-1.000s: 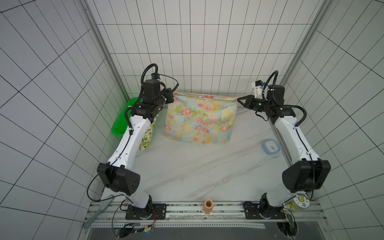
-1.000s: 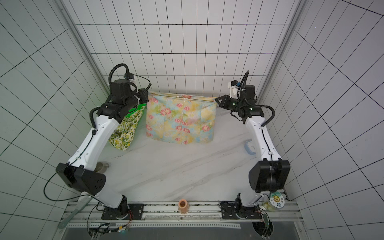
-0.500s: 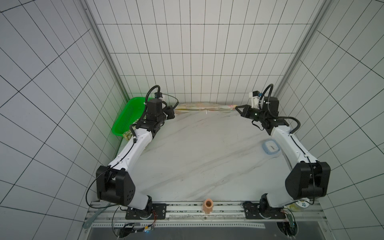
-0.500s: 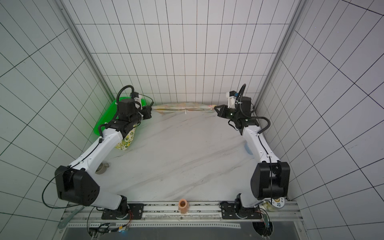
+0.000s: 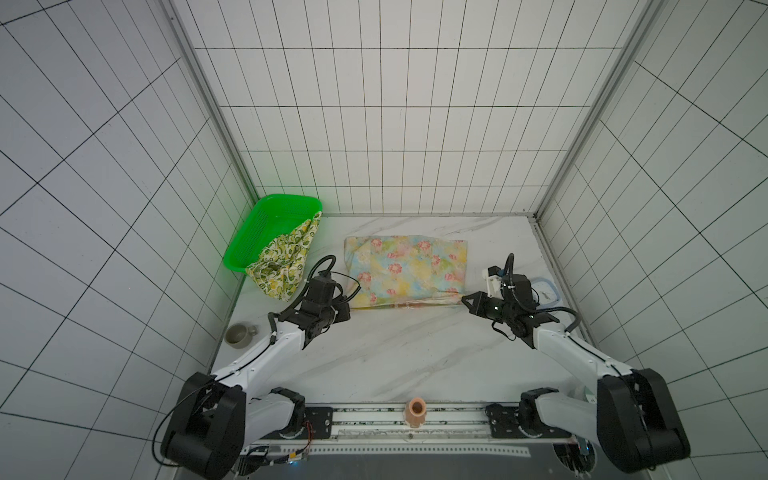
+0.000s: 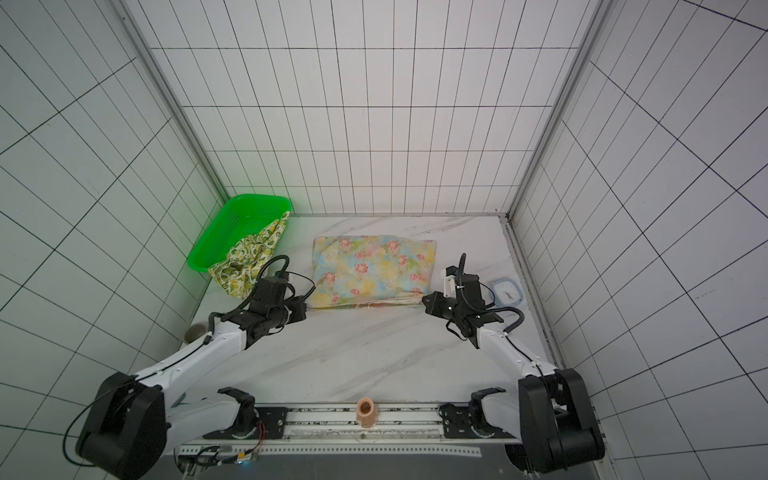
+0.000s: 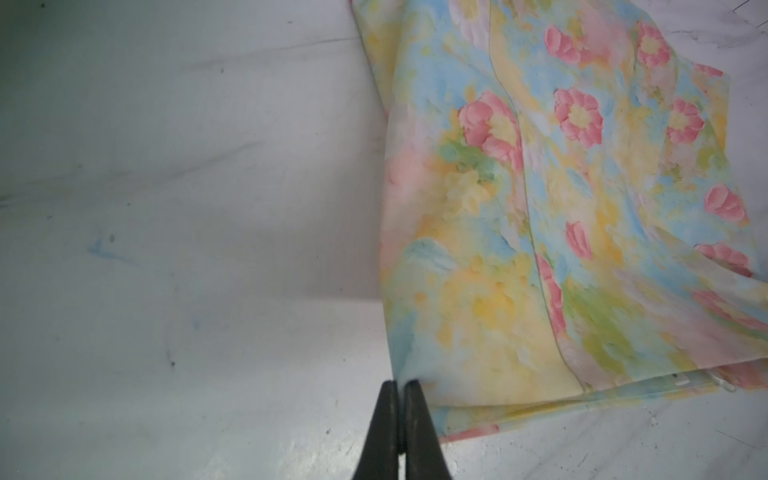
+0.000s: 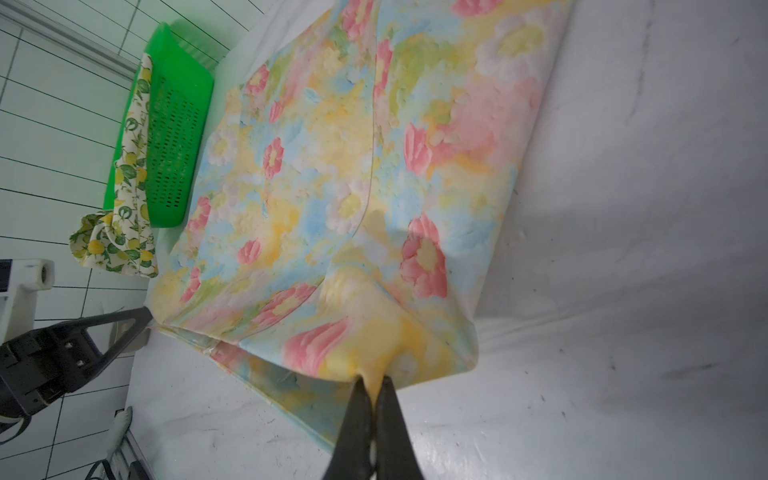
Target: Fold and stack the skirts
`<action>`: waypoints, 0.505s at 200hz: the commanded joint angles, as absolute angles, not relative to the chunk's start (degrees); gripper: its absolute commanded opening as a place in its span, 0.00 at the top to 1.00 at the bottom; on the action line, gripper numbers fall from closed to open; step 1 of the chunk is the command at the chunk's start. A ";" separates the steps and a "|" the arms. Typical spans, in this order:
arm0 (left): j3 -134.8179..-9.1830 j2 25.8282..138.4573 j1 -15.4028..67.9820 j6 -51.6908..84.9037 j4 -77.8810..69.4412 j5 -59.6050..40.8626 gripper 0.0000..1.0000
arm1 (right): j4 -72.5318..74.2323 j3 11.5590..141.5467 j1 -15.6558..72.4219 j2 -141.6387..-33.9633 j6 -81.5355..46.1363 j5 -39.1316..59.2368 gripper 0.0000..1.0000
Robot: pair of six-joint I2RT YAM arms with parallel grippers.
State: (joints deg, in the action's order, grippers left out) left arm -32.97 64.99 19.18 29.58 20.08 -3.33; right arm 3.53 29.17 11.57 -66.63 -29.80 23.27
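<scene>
A robot lab test cell; in both top views white gridded wall panels [image 5: 374, 124] enclose a marble-look tabletop [image 5: 399, 357]; two arms [image 5: 266, 357] bolt to a metal rail [image 5: 365, 419] at six o'clock.

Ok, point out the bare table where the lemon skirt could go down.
Widest bare patch: the near half of the table, between the floral skirt and the front rail. A thin strip lies behind that skirt, along the back wall. Crowded: the left edge, with basket, lemon skirt and mug; a blue-rimmed container sits at the right edge.
</scene>
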 commanded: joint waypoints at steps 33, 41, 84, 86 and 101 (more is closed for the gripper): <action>-35.17 53.72 20.92 31.20 26.95 -1.33 0.49 | -2.07 29.84 13.32 -58.55 -30.49 21.53 0.56; -35.88 52.91 20.93 30.87 26.95 -1.37 0.46 | -1.85 30.54 13.64 -58.20 -30.73 21.24 0.54; -38.59 59.57 21.43 28.76 19.75 -2.89 0.45 | 3.42 34.30 15.46 -67.11 -30.22 21.99 0.57; -38.76 60.29 21.46 28.68 19.48 -2.85 0.45 | 3.62 34.35 15.58 -67.75 -30.23 22.04 0.58; -40.65 65.86 21.67 28.01 18.72 -2.95 0.46 | 6.16 34.26 16.25 -71.81 -30.64 22.69 0.65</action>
